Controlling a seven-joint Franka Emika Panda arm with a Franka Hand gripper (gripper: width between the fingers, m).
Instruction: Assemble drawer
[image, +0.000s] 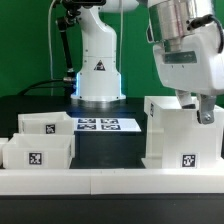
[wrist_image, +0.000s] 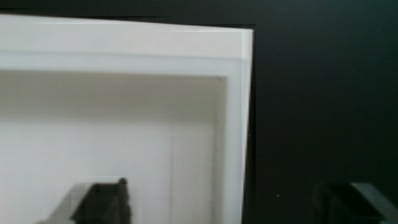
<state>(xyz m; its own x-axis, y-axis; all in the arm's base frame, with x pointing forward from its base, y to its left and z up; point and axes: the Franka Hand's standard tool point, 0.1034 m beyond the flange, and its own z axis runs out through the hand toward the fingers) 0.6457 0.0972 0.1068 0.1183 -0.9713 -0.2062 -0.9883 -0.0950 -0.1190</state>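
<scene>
The drawer's tall shell (image: 180, 135) stands upright on the black counter (image: 110, 148) at the exterior view's right, just behind the long low rail (image: 110, 182). The gripper (image: 196, 108) hangs over the shell's top edge, released. In the wrist view its fingers (wrist_image: 98, 200) are spread wide, one over the white inside and the other over the dark counter, with the shell's wall between them. The two small trays, the rear tray (image: 45, 124) and the front tray (image: 35, 152), sit at the exterior view's left, near each other. The marker board (image: 107, 125) lies between the trays and the shell.

Marker board (image: 97, 125) beyond the low white rail (image: 110, 183)
</scene>
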